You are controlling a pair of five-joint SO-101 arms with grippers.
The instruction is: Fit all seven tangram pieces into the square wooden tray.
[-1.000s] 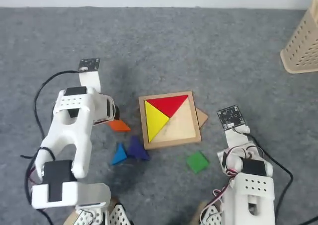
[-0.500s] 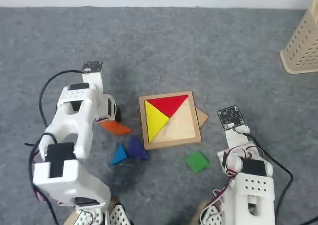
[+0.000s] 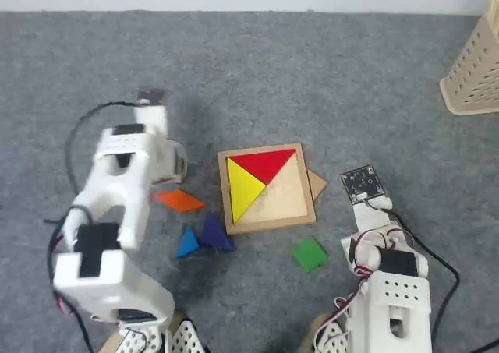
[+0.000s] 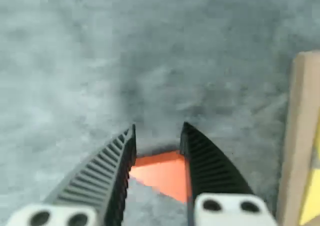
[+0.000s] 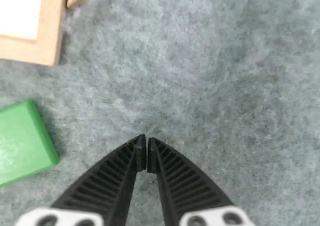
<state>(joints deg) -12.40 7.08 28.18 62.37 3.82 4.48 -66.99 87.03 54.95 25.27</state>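
High view shows you the wooden tray [image 3: 223,193] holding the red triangle [image 3: 263,164] and yellow triangle [image 3: 242,188]. Left of the tray, your left gripper [image 4: 158,127] has its fingers apart, the orange piece [image 4: 165,173] showing between them. Right of the tray, your right gripper [image 5: 146,138] has its fingers together.

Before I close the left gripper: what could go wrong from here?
The orange piece lies flat on the carpet between the left gripper's open fingers; they might skid over it. The tray rim is close, so a low carry could knock it.
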